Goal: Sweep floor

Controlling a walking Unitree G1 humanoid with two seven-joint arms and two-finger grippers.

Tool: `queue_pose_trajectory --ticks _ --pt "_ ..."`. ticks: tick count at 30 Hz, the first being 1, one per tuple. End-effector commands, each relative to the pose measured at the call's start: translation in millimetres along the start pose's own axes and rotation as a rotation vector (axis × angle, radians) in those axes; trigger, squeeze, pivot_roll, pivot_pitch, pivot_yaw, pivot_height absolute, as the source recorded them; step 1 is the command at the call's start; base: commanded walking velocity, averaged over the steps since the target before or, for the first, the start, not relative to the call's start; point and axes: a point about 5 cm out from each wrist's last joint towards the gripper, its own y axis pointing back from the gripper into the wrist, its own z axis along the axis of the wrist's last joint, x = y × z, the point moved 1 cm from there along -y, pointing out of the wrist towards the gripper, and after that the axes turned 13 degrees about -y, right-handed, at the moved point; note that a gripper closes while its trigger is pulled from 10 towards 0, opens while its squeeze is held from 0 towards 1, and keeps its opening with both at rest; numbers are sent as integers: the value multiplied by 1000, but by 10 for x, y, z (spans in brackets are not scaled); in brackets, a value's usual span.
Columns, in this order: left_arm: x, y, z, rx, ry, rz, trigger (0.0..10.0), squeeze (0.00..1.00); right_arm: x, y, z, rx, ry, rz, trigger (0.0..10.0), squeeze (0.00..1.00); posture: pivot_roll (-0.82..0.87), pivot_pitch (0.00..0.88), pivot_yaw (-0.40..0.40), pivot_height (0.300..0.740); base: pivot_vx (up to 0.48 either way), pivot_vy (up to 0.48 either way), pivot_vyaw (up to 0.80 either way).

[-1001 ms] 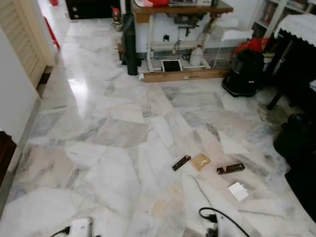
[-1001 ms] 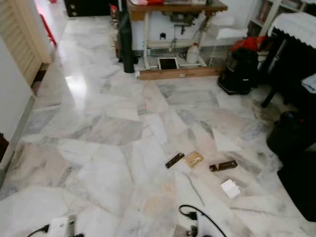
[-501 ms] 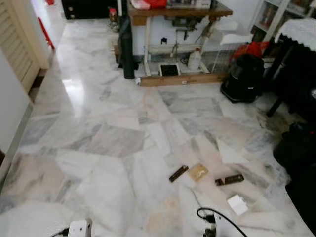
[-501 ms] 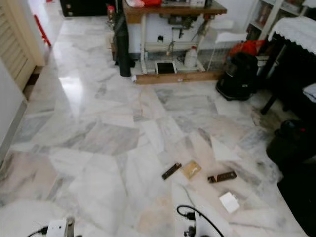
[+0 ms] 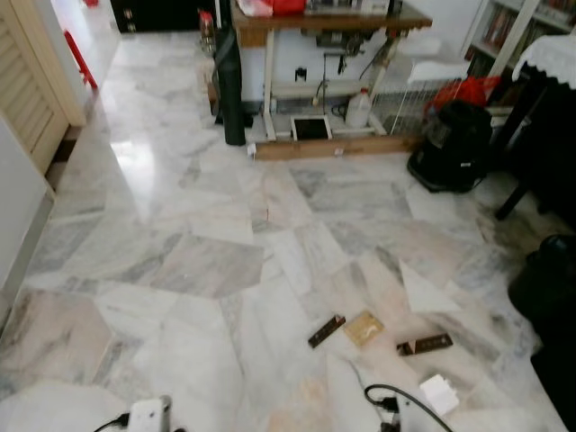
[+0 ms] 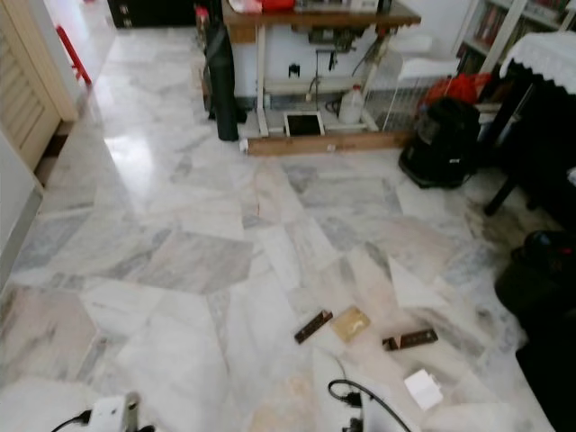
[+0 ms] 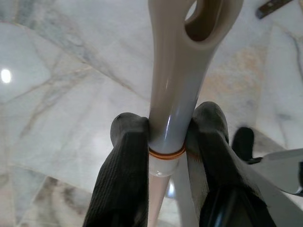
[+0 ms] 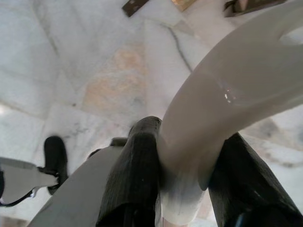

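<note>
Background: wooden desk (image 5: 333, 20) at far wall, white bottle (image 5: 358, 106) and dark tablet-like panel (image 5: 311, 129) beneath it. Black cylinder (image 5: 233, 85) stands at desk's left leg. Black vacuum-like unit (image 5: 454, 148) right of desk. Louvred door (image 5: 31, 76) far left. Bookshelf (image 5: 504, 31) far right.
</note>
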Motion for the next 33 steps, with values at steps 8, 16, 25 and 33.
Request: queue_pose_trajectory --ticks 8,16,25,33 --pt "113 32 -69 5 14 39 10000 0 77 -18 92 -35 46 15 10000 0 53 68 -60 740 0 0 0" --pt "192 -4 106 -42 -38 62 10000 0 13 -22 184 -39 203 -27 10000 0 47 66 -59 740 0 0 0" --pt "451 -26 592 -191 -223 234 10000 0 -36 -15 733 -204 371 -106 10000 0 49 67 -60 740 0 0 0" --pt "744 159 1503 -544 -322 433 10000 0 149 103 1470 -477 346 -81 10000 0 45 67 -63 740 0 0 0"
